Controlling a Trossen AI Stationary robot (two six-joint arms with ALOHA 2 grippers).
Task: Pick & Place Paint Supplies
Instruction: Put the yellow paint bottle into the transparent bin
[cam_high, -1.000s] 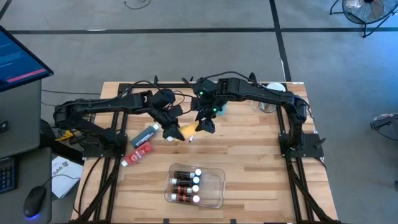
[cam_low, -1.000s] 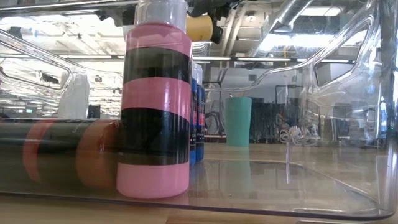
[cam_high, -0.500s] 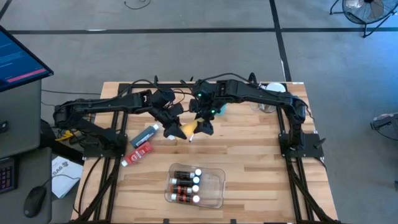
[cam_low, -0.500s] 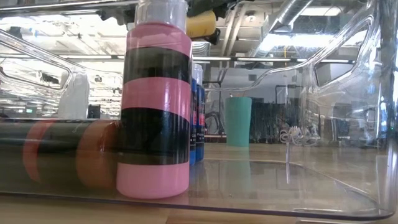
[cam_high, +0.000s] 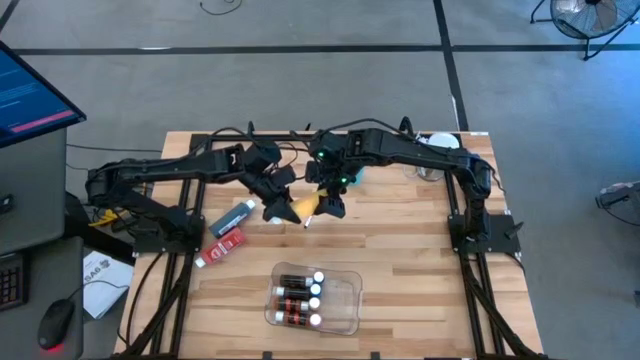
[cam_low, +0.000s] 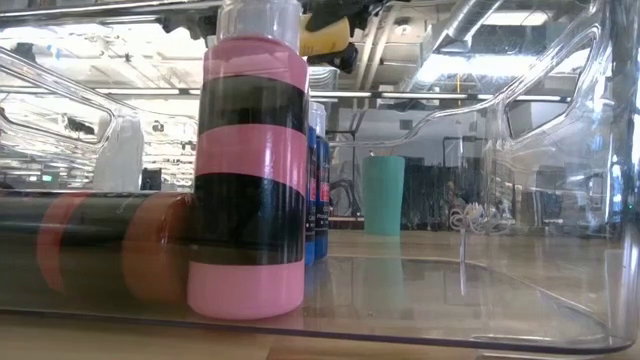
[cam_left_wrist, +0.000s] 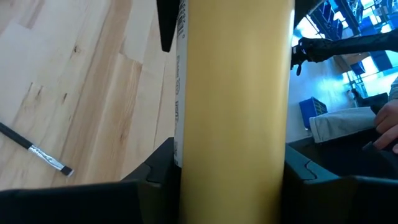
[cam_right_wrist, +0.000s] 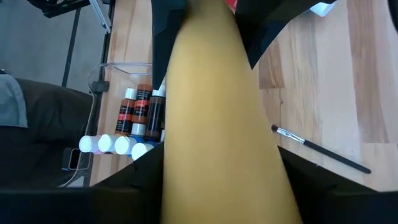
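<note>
The large yellow bottle (cam_high: 299, 208) hangs above the table's middle, its white cap (cam_high: 307, 221) toward the near edge. It fills both wrist views, and its end shows at the top of the low view (cam_low: 322, 35). My left gripper (cam_high: 281, 205) reaches it from the table's left and my right gripper (cam_high: 322, 203) from the right; the left holds it and the right is closing on it. A thin dark-handled brush (cam_left_wrist: 37, 149) lies flat on the wood under them. My left gripper pinches the yellow body (cam_left_wrist: 186, 155) between its two fingers, one on each side, coming slanting down from the table's left. The bottle is lifted clear of the table. My right gripper has its two fingers closing on opposite sides of the same body (cam_right_wrist: 177, 155) at the other end, slanting down from the right. The left fingers (cam_right_wrist: 165, 25) flank the near part of the bottle.
A clear tray (cam_high: 345, 300) near the front edge holds several small white-capped bottles (cam_high: 297, 297); a pink-and-black one (cam_low: 252, 160) stands close to the low camera. A grey tube (cam_high: 235, 217) and a red tube (cam_high: 226, 245) lie to the left. A teal cup (cam_low: 383, 195) stands farther back.
Both arms have stayed where they were. In the low view the yellow bottle's visible end has crept up a little.
</note>
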